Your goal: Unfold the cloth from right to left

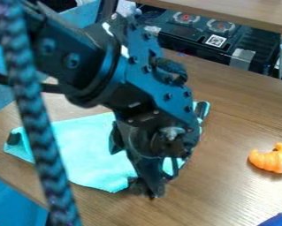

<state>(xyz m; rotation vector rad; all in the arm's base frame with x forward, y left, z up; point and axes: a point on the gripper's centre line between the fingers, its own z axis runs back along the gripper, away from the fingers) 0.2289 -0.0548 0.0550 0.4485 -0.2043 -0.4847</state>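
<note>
My gripper [146, 189] hangs low over the table, at the front right edge of the cloth, below the middle of the camera view. The turquoise cloth [93, 148] lies on the wooden table, spreading left from beneath the arm. A dark patch shows at its left corner and another at its far right corner, just past the arm. The arm covers much of the cloth's right part, so any fold there is hidden. Whether the gripper holds the cloth's edge cannot be made out.
An orange curved toy [272, 158] lies at the right. A blue object [277, 220] pokes in at the bottom right corner. Behind the table stands a black case [255, 46]. A thick braided cable [40, 128] crosses the left foreground.
</note>
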